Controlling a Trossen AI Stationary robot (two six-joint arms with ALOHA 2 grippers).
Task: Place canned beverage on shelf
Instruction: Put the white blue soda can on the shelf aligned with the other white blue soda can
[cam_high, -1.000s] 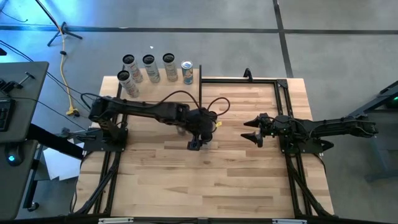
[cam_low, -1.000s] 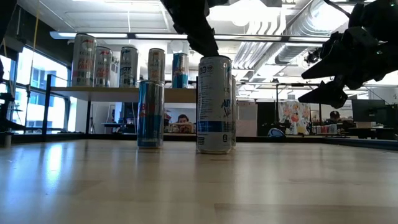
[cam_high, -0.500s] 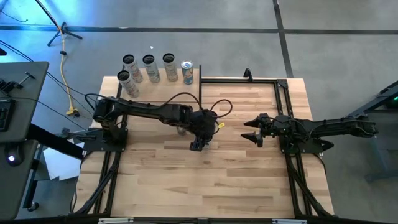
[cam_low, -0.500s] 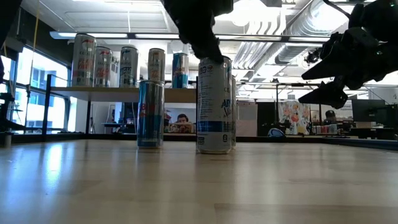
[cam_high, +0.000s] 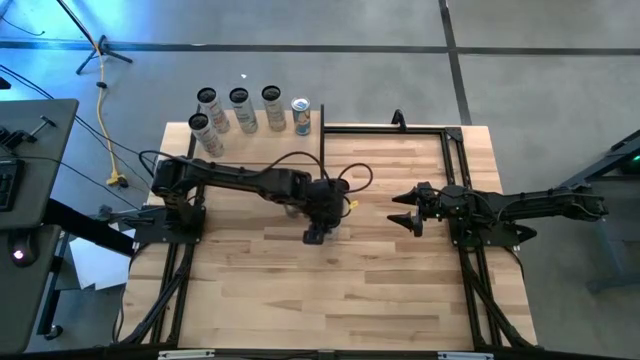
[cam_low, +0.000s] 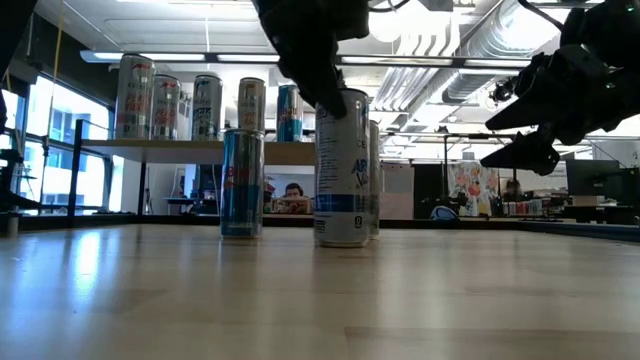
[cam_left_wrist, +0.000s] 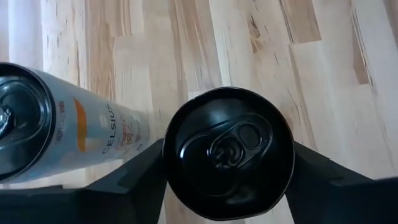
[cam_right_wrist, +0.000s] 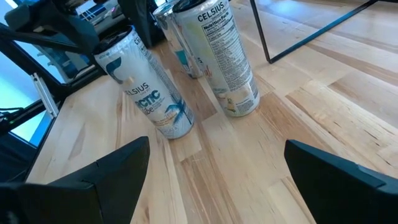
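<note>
Our left gripper (cam_left_wrist: 227, 171) has just squeezed in on the dark-topped can (cam_left_wrist: 227, 151), so we judge lifting toward the shelf (cam_low: 190, 146) comes next, while our right gripper (cam_high: 412, 210) waits open.

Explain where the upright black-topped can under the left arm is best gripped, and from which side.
Grip the black-topped can on its round side wall just below the rim, coming straight down from above. It stands upright, and the left end effector already straddles it. A Celsius can stands close on one side, so a sideways approach looks crowded.
</note>
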